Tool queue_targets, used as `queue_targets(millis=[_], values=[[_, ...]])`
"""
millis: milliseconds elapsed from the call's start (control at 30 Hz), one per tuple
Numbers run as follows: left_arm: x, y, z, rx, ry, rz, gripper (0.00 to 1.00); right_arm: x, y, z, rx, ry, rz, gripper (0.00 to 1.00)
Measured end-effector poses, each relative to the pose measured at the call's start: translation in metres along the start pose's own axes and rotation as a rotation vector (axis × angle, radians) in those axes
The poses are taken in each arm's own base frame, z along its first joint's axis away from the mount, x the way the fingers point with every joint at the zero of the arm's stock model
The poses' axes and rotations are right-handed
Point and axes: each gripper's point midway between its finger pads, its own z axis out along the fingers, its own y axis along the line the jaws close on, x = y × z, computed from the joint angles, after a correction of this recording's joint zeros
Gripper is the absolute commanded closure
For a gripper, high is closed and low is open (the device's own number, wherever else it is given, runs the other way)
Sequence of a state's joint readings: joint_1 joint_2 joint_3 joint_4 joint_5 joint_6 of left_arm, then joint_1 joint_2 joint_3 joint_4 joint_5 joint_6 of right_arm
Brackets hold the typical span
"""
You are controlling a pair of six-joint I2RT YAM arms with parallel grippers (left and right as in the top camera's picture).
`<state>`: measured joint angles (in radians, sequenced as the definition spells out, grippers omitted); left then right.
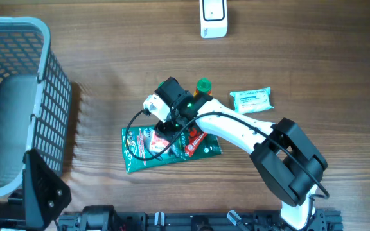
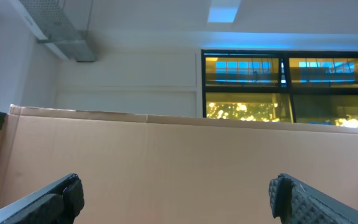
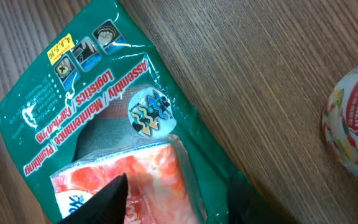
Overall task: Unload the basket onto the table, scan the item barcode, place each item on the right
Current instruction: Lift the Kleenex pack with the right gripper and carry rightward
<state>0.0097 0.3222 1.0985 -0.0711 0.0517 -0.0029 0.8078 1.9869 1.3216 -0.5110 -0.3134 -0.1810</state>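
Observation:
A red-and-white packet (image 3: 151, 177) lies on top of a green plastic bag (image 3: 73, 81) on the wooden table. My right gripper (image 3: 179, 199) is down over them, jaws partly closed. One finger lies over the packet's middle and the other rests on the green bag just past the packet's edge. From overhead the right gripper (image 1: 166, 133) covers the green bag (image 1: 137, 154). The white scanner (image 1: 213, 18) stands at the table's far edge. My left gripper (image 2: 176, 199) is open and empty, facing a cardboard wall. No barcode shows.
A grey wire basket (image 1: 18, 96) fills the left side. A round can with a green lid (image 1: 203, 85) stands just beyond the right wrist, and its "chicken" label (image 3: 353, 134) shows at the right. A pale wipes pack (image 1: 252, 99) lies to the right.

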Motion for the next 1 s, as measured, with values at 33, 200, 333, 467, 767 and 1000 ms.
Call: queue_targets(millis=[33,200,333,467,767,1000], values=[[0.0,0.0,0.0,0.0,0.0,0.0,0.0,0.0,0.0,0.0,0.0,0.0,0.0,0.47],[0.0,0.0,0.0,0.0,0.0,0.0,0.0,0.006,0.0,0.004,-0.005,0.025,0.008,0.5],[0.0,0.0,0.0,0.0,0.0,0.0,0.0,0.01,0.0,0.005,-0.007,0.038,0.013,0.65],[0.0,0.0,0.0,0.0,-0.001,0.0,0.0,0.016,0.002,0.009,-0.021,0.062,0.017,0.92],[-0.003,0.0,0.0,0.001,-0.012,0.001,0.0,0.013,-0.006,-0.009,-0.039,0.093,0.286,0.96],[-0.015,-0.002,-0.011,0.004,-0.047,0.002,0.0,0.004,-0.062,-0.081,-0.003,0.033,1.197,0.96]])
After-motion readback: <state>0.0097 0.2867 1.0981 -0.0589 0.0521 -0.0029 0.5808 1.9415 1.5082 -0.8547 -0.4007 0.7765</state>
